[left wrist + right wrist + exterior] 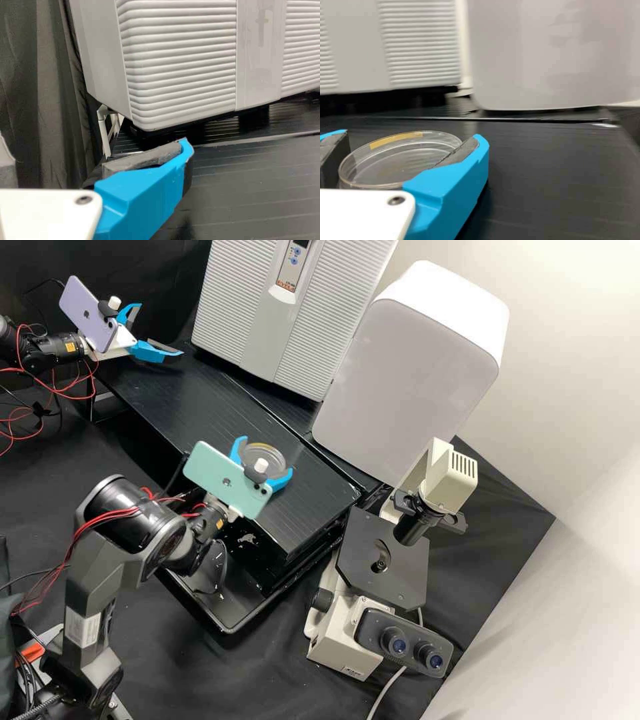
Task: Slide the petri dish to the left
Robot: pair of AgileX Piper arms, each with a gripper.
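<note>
High view, petri dish (pixel 269 452): flat on the black bench (pixel 200 407), near its front end, in front of the smooth white box (pixel 413 373).
High view, right pincer (pixel 267 457): low over the bench, one blue finger on each side of the petri dish, close against its rim.
High view, left pincer (pixel 160 329): at the far back corner of the bench, well apart from the petri dish, fingers spread with nothing between them, beside the ribbed white cabinet (pixel 280 307).
High view, microscope (pixel 387 587): on the black cloth past the front end of the bench.
Left wrist view, finger (pixel 150 192): one blue finger with a grey pad, just above the bench, the ribbed white cabinet (pixel 180 65) close ahead.
Right wrist view, petri dish (pixel 400 160): clear, with a yellow strip (pixel 396 139) across it, lying between the two fingers.
Right wrist view, right pincer (pixel 411 138): pinching the petri dish; both grey pads look to touch its rim, one on each side.
</note>
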